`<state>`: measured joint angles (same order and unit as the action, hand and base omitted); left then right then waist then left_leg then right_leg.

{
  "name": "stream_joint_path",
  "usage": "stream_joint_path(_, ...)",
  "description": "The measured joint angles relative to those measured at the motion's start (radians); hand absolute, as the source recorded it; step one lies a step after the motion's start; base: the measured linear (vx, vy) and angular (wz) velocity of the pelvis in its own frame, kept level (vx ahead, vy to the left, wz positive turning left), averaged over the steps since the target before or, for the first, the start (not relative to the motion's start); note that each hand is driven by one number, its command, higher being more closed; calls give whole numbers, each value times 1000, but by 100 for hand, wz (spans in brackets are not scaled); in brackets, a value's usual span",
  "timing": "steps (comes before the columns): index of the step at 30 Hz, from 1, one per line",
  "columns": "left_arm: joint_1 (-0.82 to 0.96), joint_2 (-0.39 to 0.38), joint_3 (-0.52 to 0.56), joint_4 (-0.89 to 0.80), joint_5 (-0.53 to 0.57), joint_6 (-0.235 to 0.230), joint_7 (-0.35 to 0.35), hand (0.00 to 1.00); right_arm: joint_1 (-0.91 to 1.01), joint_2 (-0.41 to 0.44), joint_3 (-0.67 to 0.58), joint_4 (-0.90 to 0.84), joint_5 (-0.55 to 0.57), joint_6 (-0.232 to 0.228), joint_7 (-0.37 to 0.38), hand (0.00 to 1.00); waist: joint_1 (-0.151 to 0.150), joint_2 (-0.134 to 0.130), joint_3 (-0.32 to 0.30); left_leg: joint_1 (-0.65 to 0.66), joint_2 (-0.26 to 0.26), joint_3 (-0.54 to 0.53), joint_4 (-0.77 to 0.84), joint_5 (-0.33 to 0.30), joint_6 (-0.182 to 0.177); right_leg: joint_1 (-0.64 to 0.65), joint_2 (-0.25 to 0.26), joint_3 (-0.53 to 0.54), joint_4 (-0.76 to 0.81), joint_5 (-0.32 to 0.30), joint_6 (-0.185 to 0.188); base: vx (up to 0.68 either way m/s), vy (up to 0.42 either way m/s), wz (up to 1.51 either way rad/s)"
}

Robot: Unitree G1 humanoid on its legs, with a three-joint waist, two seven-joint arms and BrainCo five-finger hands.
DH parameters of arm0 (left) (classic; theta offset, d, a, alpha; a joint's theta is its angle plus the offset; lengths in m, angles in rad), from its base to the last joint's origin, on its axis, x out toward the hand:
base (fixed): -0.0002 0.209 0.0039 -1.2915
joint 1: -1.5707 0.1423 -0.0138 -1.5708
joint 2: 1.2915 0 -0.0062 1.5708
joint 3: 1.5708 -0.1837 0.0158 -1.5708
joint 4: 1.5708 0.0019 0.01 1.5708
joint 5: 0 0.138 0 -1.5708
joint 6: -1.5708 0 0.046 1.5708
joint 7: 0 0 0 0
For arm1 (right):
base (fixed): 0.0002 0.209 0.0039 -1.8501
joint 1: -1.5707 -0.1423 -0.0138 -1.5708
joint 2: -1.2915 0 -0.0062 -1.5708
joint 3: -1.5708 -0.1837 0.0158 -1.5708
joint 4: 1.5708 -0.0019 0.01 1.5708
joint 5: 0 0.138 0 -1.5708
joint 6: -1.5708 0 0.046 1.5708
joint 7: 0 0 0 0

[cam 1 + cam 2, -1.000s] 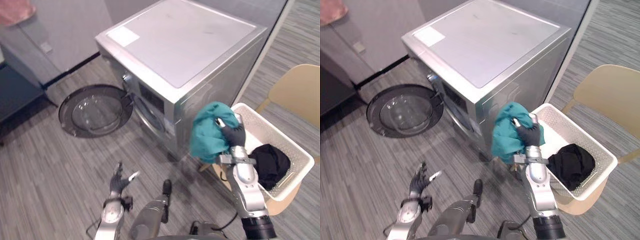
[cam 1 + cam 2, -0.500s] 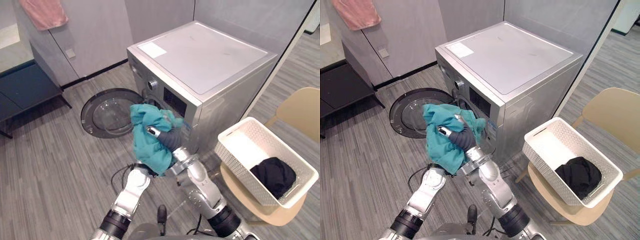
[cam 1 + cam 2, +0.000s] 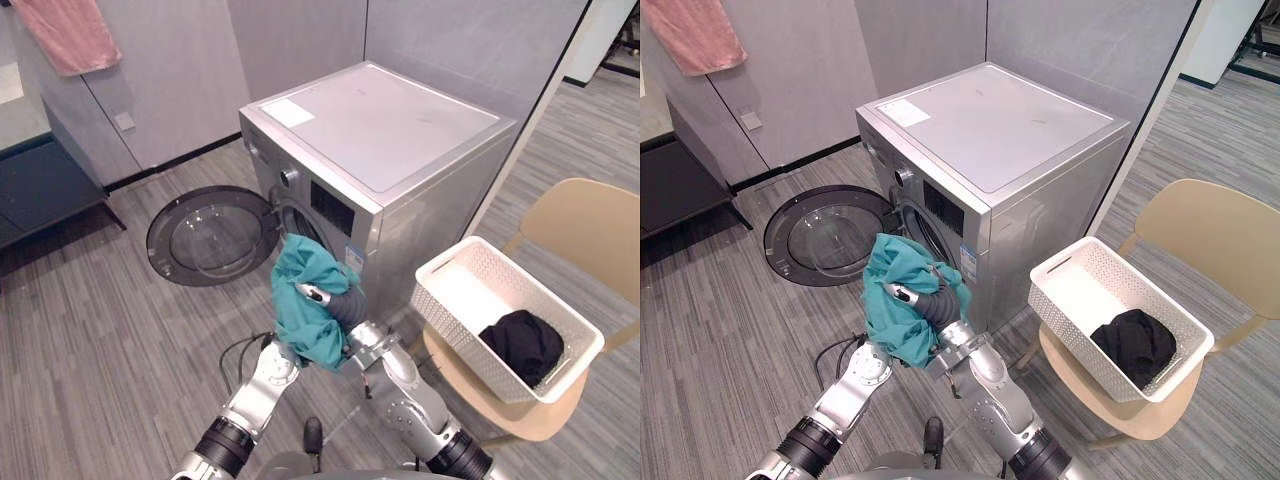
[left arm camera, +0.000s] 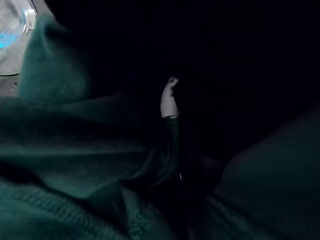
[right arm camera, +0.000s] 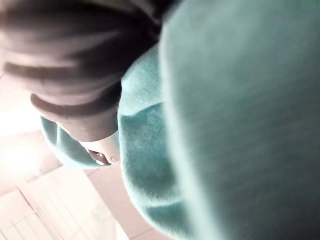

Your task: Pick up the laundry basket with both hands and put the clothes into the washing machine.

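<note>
Washer (image 3: pixel 400 140) has its round door (image 3: pixel 205 235) swung wide open. Just right of the washer there's a tan chair (image 3: pixel 580 225) with the white basket (image 3: pixel 440 263) on its seat. Teal cloth (image 3: pixel 305 325) hangs right in front of the washer's opening, and the black garment (image 3: pixel 520 342) is in the basket. Right hand (image 3: pixel 345 305) is letting go of the teal cloth. Left hand (image 4: pixel 169 100) is buried under it, so I can't tell its grip.

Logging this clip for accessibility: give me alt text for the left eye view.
The robot has its right hand on a teal garment and its left hand hidden under it, before the washing machine, whose round door stands open. Right of it, a white basket holding a black garment sits on a tan chair.
</note>
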<state>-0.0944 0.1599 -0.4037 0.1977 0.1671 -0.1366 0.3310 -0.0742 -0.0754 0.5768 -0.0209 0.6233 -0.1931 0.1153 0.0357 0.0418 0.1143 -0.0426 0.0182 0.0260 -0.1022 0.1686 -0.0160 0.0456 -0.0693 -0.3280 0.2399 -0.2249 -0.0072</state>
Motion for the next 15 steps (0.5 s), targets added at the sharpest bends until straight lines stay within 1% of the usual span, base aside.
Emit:
stream_joint_path(1, 25, -15, 41, -6, -1, 0, -1, 100, 28, -2, -41, 0, -38, 5, -5, 0, 1, 0, 0, 0, 1, -1, 0, 1, -1, 0, 2, -1, -5, 1, -1, 5, -33, 2)
stream_joint_path(2, 38, -25, 61, -12, -3, 0, -1, 100, 42, -4, -63, 0, -60, 6, -8, 0, 1, 0, 0, 0, 1, -2, 0, 1, -1, 0, 3, -2, -8, 1, -1, 8, -32, 4)
stream_joint_path(3, 64, -38, 92, -28, -9, 0, -3, 100, 66, -13, -110, 0, -112, 6, -20, 0, 1, -1, -1, 0, 0, -3, 0, 1, -1, 1, 4, -3, -11, 1, -1, 15, -22, 4)
stream_joint_path(4, 97, -40, 122, -54, -10, -2, -4, 100, 86, -24, -171, -1, -194, 6, -45, 0, 2, -3, -4, -4, 0, -6, 0, 1, -1, 1, 4, -5, -16, 1, -1, 25, -24, 5)
stream_joint_path(6, 134, -40, 159, -73, -19, -4, -9, 100, 105, -34, -239, -9, -301, 5, -77, 0, 2, -3, -6, -12, -2, -12, 0, 1, -1, 0, 4, -12, -19, 1, -1, 28, -21, 12)
stream_joint_path(7, 164, -41, 191, -76, -31, -5, -20, 100, 127, -38, -295, -21, -365, 5, -98, 0, 2, -3, -10, -22, -3, -23, 0, 2, -2, 0, 4, -23, -21, 1, -1, 31, -20, 19)
stream_joint_path(8, 176, -41, 203, -76, -37, -5, -25, 100, 137, -41, -312, -27, -392, 5, -105, 0, 2, -3, -10, -25, -4, -28, 0, 4, -5, -1, 4, -27, -22, 1, -1, 39, -31, 24)
stream_joint_path(10, 238, -41, 263, -82, -49, -5, -31, 100, 182, -67, -374, -42, -501, 4, -135, 0, 4, -2, -12, -51, -5, -52, 0, 9, -12, -16, 6, -52, -23, 1, -1, 25, -47, 27)
stream_joint_path(11, 248, -41, 274, -82, -51, -5, -35, 100, 194, -71, -384, -41, -524, 4, -140, 0, 4, -2, -12, -59, -6, -59, 0, 11, -14, -19, 7, -59, -23, 1, -1, 16, -55, 40)
stream_joint_path(13, 295, -42, 325, -81, -71, -5, -50, 100, 242, -89, -439, -16, -607, 5, -161, 0, 7, -1, -12, -99, -10, -110, 6, 34, -18, -38, 11, -110, -15, -6, -5, 13, -80, 58)
stream_joint_path(14, 302, -42, 334, -80, -79, -5, -50, 100, 246, -90, -449, -2, -620, 5, -166, 0, 7, -1, -12, -106, -12, -124, 6, 38, -19, -40, 11, -123, -13, -8, -4, -7, -105, 75)
stream_joint_path(15, 317, -44, 353, -78, -89, -5, -51, 100, 255, -91, -471, 39, -648, 6, -177, 0, 9, -1, -12, -121, -20, -158, 7, 43, -25, -43, 9, -157, -2, -19, -2, -29, -108, 90)
